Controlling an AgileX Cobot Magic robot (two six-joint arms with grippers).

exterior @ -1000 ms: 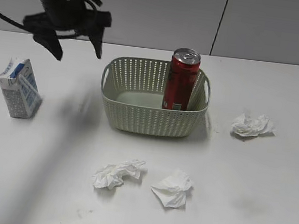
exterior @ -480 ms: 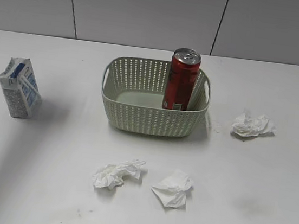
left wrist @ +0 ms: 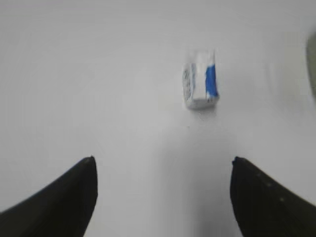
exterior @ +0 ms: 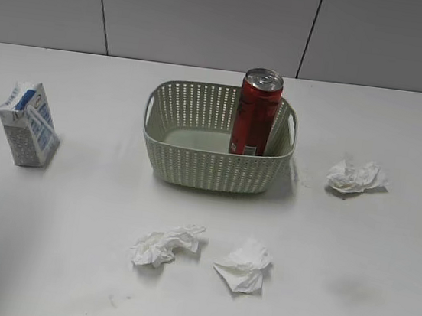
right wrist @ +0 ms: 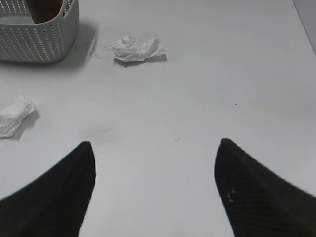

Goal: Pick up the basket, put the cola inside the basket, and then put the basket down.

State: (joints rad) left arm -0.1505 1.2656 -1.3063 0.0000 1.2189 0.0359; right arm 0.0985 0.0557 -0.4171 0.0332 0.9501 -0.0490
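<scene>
The pale sage-green basket (exterior: 195, 164) stands on the white table at the middle back. The red cola can (exterior: 256, 111) stands upright inside it, at its right end. Neither gripper shows in the exterior view. In the left wrist view my left gripper (left wrist: 163, 160) is open and empty, high over bare table. In the right wrist view my right gripper (right wrist: 155, 143) is open and empty over bare table, with the basket's corner (right wrist: 44, 42) far off at the upper left and the can's base (right wrist: 44, 10) inside it.
A blue-and-white carton (exterior: 28, 122) stands at the left; it also shows in the left wrist view (left wrist: 200, 85). Crumpled tissues lie in front of the basket (exterior: 166, 245) (exterior: 244, 266) and to its right (exterior: 356, 176). The right one shows in the right wrist view (right wrist: 138, 48).
The left arm has drawn back up and to the left and left the exterior view. The basket and can have not moved.
</scene>
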